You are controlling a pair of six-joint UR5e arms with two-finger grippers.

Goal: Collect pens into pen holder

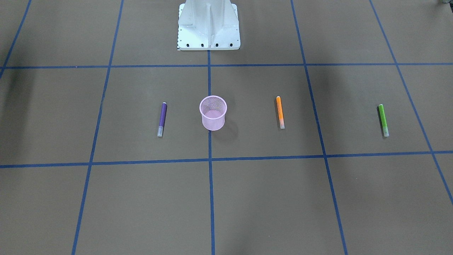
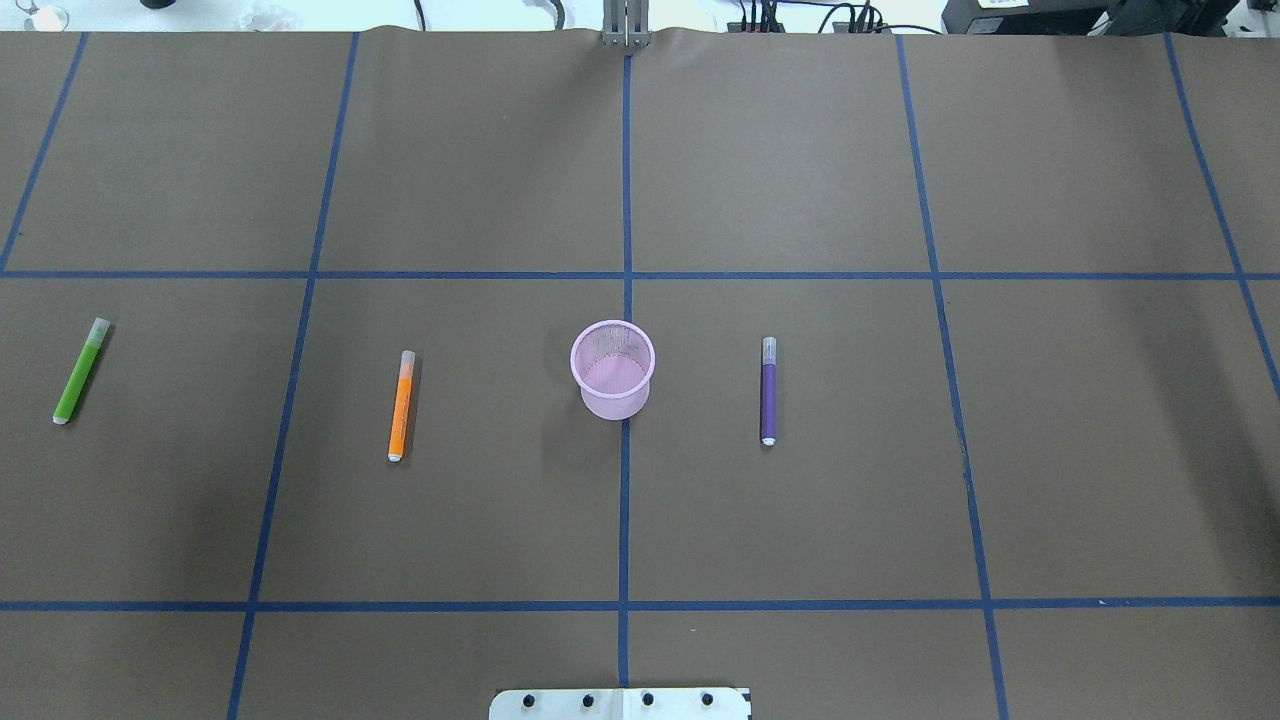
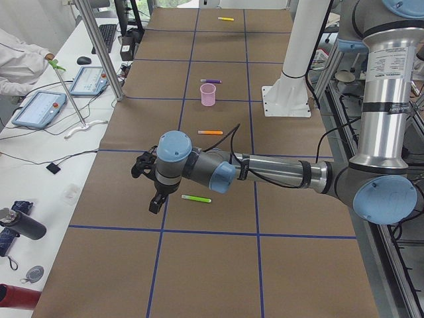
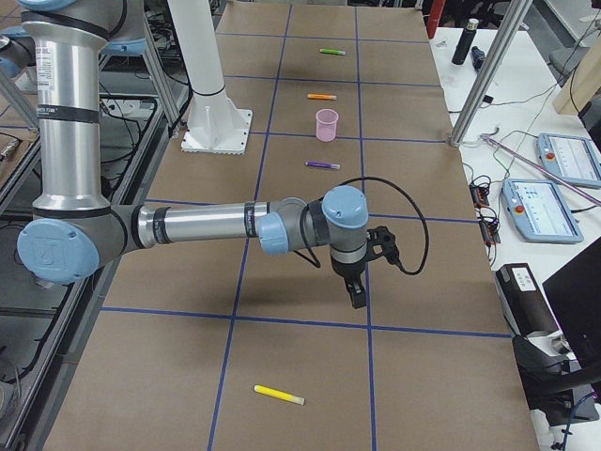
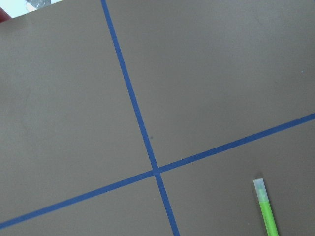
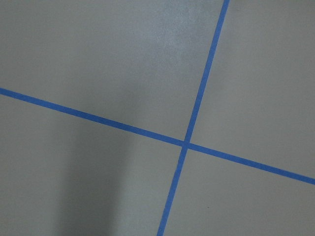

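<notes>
The pink mesh pen holder (image 2: 613, 370) stands upright at the table's middle, also in the front-facing view (image 1: 213, 113). The purple pen (image 2: 768, 390) lies to its right, the orange pen (image 2: 401, 405) to its left, the green pen (image 2: 80, 370) at the far left. The yellow pen (image 4: 279, 395) lies at the table's right end. My left gripper (image 3: 154, 201) hangs above the table next to the green pen (image 3: 196, 198). My right gripper (image 4: 356, 293) hangs between the purple pen (image 4: 322, 165) and the yellow pen. Both are open.
The robot's white base (image 1: 208, 28) stands behind the cup. Blue tape lines grid the brown table cover. A side bench holds tablets (image 3: 43, 106) and a dark bottle (image 3: 20, 225); a person (image 3: 20, 59) sits there. A metal post (image 4: 484, 80) stands by the table's far edge.
</notes>
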